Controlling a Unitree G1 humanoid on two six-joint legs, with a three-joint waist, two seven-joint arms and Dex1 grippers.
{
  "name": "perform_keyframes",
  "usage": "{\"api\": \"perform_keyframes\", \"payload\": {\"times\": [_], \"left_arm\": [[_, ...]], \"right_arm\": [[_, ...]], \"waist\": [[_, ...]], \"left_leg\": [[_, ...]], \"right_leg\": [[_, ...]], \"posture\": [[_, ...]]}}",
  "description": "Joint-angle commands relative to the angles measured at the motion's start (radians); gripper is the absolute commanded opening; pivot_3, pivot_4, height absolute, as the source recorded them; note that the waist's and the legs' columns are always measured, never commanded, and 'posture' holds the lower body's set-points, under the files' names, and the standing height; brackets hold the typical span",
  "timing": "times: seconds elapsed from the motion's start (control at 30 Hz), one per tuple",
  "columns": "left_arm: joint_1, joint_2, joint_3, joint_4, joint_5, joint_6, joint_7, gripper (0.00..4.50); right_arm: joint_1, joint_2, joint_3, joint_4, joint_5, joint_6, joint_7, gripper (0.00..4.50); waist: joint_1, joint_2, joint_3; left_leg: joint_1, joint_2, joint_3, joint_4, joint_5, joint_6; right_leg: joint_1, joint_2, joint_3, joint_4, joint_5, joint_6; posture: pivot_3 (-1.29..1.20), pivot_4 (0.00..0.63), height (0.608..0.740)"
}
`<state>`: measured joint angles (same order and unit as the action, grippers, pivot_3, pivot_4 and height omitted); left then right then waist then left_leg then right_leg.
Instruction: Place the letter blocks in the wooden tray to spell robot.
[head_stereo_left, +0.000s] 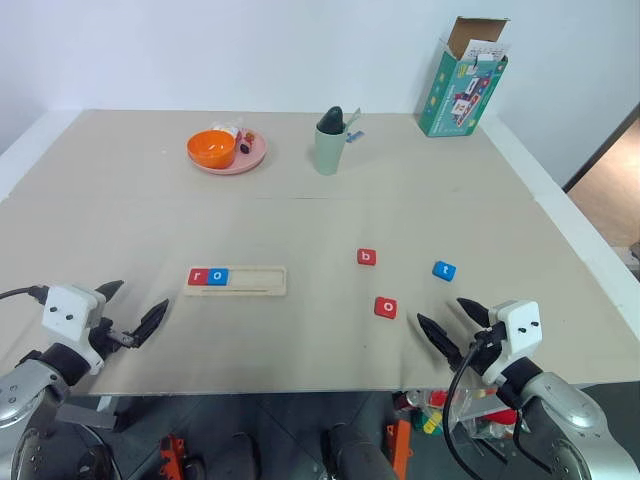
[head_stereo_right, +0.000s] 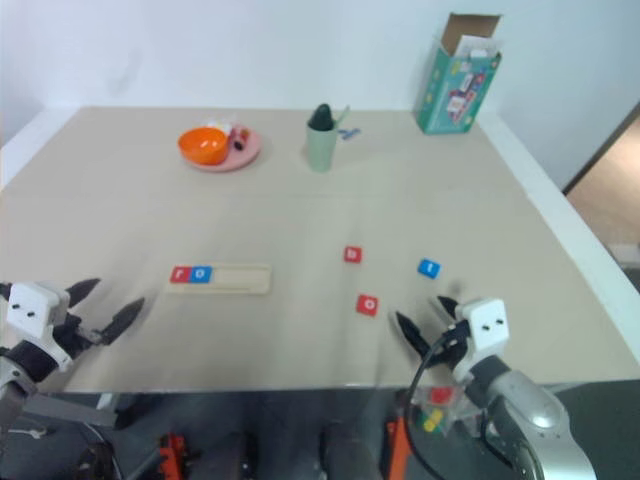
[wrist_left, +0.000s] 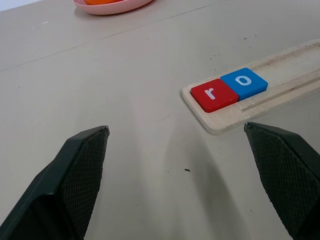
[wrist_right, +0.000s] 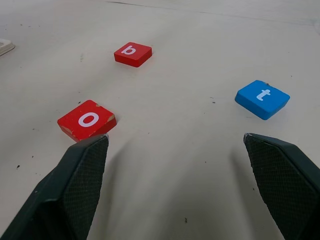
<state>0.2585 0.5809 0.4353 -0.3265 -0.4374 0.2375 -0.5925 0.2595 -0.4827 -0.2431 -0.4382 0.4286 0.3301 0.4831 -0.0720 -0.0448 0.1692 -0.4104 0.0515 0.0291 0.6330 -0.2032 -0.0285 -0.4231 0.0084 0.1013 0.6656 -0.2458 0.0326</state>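
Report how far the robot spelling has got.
Done: red r and blue o sit at the wooden tray's left end. In hand: nothing; left gripper and right gripper are open. Left: red b, red o, blue t, loose on the table.

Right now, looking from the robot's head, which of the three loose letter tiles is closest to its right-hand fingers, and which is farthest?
1. Red o tile: nearest, just left of the right gripper.
2. Blue t tile: next, straight beyond the gripper.
3. Red b tile: farthest, beyond the o tile, toward the wooden tray.
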Motion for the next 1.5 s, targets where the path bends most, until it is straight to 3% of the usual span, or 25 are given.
{"api": "perform_keyframes", "payload": {"times": [0.03, 0.4, 0.53, 0.7, 0.83, 1.0, 1.17, 1.5], "left_arm": [[-0.011, 0.000, 0.020, -0.035, 0.014, -0.026, 0.020, 4.50], [-0.068, 0.009, 0.005, -0.022, -0.029, 0.010, -0.019, 4.50], [-0.113, 0.092, -0.024, 0.024, -0.046, 0.005, -0.158, 4.50], [-0.329, 0.280, -0.163, 0.253, 0.012, -0.065, -0.447, 4.50], [-0.555, 0.326, -0.290, 0.446, 0.062, -0.107, -0.607, 4.50], [-0.809, 0.306, -0.445, 0.651, 0.142, -0.165, -0.798, 4.50], [-1.003, 0.237, -0.571, 0.829, 0.217, -0.212, -0.938, 4.50], [-1.128, 0.156, -0.646, 1.006, 0.316, -0.319, -1.020, 4.50]], "right_arm": [[-0.014, -0.022, -0.030, -0.048, 0.016, 0.007, 0.011, 4.47], [-0.036, -0.033, -0.034, -0.066, 0.022, 0.035, 0.009, 4.47], [-0.084, -0.088, -0.021, -0.058, 0.062, 0.026, 0.118, 4.47], [-0.321, -0.203, 0.085, 0.013, 0.120, 0.062, 0.338, 4.47], [-0.466, -0.207, 0.170, 0.076, 0.089, 0.040, 0.414, 4.47], [-0.600, -0.173, 0.223, 0.093, 0.103, 0.087, 0.409, 4.47], [-0.672, -0.138, 0.252, 0.075, 0.141, 0.136, 0.419, 4.47], [-0.704, -0.093, 0.288, 0.085, 0.110, 0.127, 0.406, 4.47]], "waist": [[0.000, 0.000, 0.000], [0.000, 0.000, 0.000], [0.000, 0.000, 0.000], [-0.001, -0.001, 0.002], [0.000, -0.001, 0.002], [0.005, -0.001, 0.002], [0.016, -0.001, 0.002], [0.025, -0.001, 0.002]], "left_leg": [[0.000, 0.000, 0.000, 0.000, 0.000, 0.000], [0.000, 0.000, 0.000, 0.000, 0.000, 0.000], [0.000, 0.000, 0.000, 0.000, 0.000, 0.000], [0.002, 0.000, -0.001, 0.001, 0.001, 0.001], [0.003, 0.000, -0.001, 0.001, 0.001, 0.002], [-0.009, -0.001, -0.003, 0.001, -0.002, 0.005], [-0.020, -0.002, -0.005, 0.002, -0.005, 0.010], [-0.021, -0.002, -0.006, 0.008, -0.006, 0.013]], "right_leg": [[0.000, 0.000, 0.000, 0.000, 0.000, 0.000], [0.000, 0.001, 0.000, 0.000, 0.000, 0.000], [0.000, 0.001, 0.000, 0.000, 0.000, 0.000], [0.001, 0.003, 0.000, 0.000, 0.001, -0.001], [0.001, 0.003, 0.000, 0.000, 0.002, -0.003], [-0.007, 0.004, -0.001, 0.001, 0.004, 0.008], [-0.017, 0.005, -0.001, 0.003, 0.007, 0.004], [-0.017, 0.005, -0.002, 0.007, 0.006, 0.004]], "posture": [[0.00, 0.150, 0.740], [0.00, 0.150, 0.740], [0.00, 0.150, 0.740], [0.00, 0.150, 0.740], [0.00, 0.150, 0.740], [0.00, 0.150, 0.740], [0.00, 0.150, 0.740], [0.00, 0.150, 0.740]]}}
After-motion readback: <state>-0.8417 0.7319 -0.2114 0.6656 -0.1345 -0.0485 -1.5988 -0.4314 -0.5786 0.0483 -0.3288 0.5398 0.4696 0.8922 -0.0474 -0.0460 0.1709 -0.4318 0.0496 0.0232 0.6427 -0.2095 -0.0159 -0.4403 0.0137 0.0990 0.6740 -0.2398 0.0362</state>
